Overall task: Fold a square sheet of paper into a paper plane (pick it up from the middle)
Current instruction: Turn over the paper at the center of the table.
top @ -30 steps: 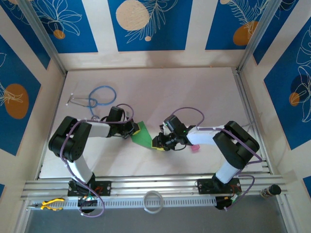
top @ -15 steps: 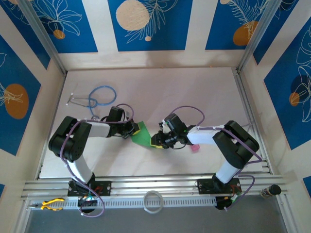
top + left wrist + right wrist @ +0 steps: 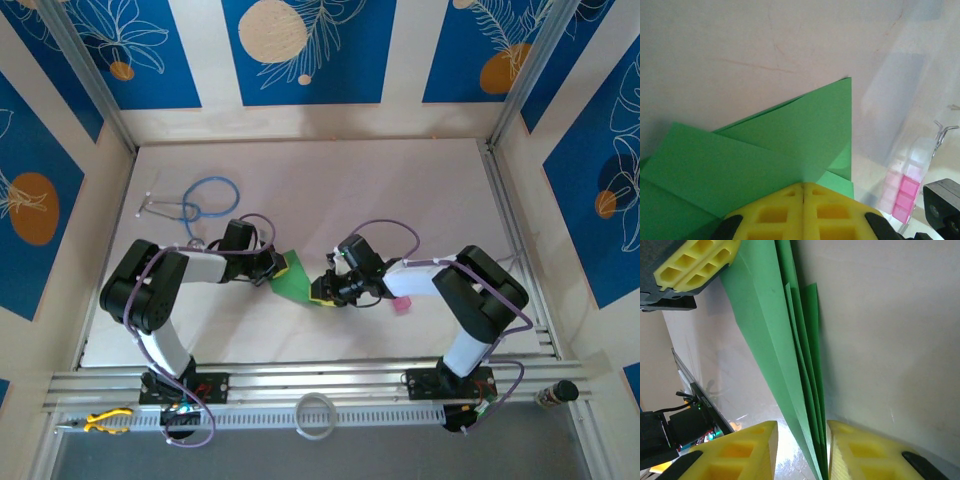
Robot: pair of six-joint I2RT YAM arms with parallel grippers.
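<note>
The green square sheet of paper (image 3: 295, 283) is folded into a narrow, pointed, layered paper plane shape and held up off the table between the arms. My left gripper (image 3: 284, 266) is shut on its upper-left end; in the left wrist view the yellow fingers (image 3: 803, 186) press together with the green folds (image 3: 790, 135) fanning out ahead. My right gripper (image 3: 320, 293) stands open around the other end. In the right wrist view the paper's stacked layers (image 3: 767, 315) run down between the gripper's jaws (image 3: 802, 432), resting against the right finger with a gap on the left.
A blue-tubed stethoscope (image 3: 200, 200) lies at the back left of the table. A small pink pill organizer lies just right of the right gripper and also shows as a row of pink compartments (image 3: 905, 185) in the left wrist view. Aluminium rails (image 3: 320, 380) border the near edge.
My right gripper has slid a little to the left along the paper, closer to the left gripper. The left arm and the paper have stayed put.
</note>
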